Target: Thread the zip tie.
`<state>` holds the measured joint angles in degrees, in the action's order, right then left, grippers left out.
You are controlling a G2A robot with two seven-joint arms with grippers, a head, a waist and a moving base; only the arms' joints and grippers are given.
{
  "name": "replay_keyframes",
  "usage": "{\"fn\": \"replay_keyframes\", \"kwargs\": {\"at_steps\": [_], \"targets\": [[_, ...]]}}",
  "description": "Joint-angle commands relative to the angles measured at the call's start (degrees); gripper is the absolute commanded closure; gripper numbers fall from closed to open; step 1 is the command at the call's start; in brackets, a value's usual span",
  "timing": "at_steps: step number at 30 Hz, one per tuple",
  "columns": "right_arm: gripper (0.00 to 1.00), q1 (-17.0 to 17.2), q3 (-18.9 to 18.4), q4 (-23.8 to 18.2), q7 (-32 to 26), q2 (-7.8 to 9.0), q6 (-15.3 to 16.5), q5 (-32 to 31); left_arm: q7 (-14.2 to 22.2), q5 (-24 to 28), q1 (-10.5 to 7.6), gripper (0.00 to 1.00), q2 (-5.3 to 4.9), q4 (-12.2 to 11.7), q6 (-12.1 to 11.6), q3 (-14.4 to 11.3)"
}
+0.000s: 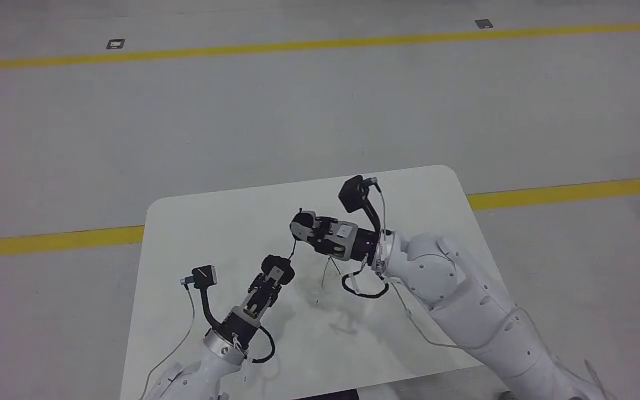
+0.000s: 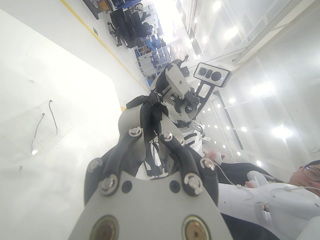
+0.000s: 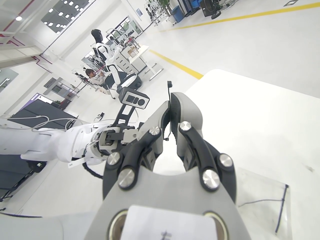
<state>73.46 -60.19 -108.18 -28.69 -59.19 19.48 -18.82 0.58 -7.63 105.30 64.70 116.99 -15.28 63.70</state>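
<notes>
White desk (image 1: 200,240) with rounded corners. Above its middle, right tool (image 3: 171,104), clamped fully onto a black zip tie (image 3: 169,84), with the head past the fingertips and the tail hanging down toward the left tool. Just near-left, left tool (image 2: 151,107), pinched closed on a second tie. Flat on a clear sheet (image 3: 265,188), near-right of both tools, two loose ties (image 2: 53,117).

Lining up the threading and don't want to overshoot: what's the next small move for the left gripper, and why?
Probably keep the left gripper shut on its own tie and hold that tie's head at the hanging tail of the other zip tie. The right gripper is shut on the strap, head poking past its fingertips, tail at the head of a second tie, held by the left gripper; the left gripper sits close beside it. Whether it touches the tail, I cannot tell.
</notes>
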Motion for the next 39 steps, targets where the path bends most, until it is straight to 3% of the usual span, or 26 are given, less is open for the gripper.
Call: {"fn": "replay_keyframes", "kwargs": {"at_steps": [1, 30, 39], "targets": [[1.0, -0.1, 0.1, 0.1, 0.0, 0.0, 0.0, -0.1, 0.0, 0.0, 0.0, 1.0, 0.0, 0.0, 0.0, 0.0], [1.0, 1.5, 0.0, 0.5, -0.1, 0.19, 0.0, 2.3, -0.7, 0.7, -0.82, 1.0, 0.18, -0.1, 0.0, -0.7], [1.0, 2.5, 0.0, 0.7, 2.8, -0.27, 0.0, 7.6, -0.9, 1.2, -0.73, 1.0, 0.19, 0.0, -0.3, -0.8]]}}
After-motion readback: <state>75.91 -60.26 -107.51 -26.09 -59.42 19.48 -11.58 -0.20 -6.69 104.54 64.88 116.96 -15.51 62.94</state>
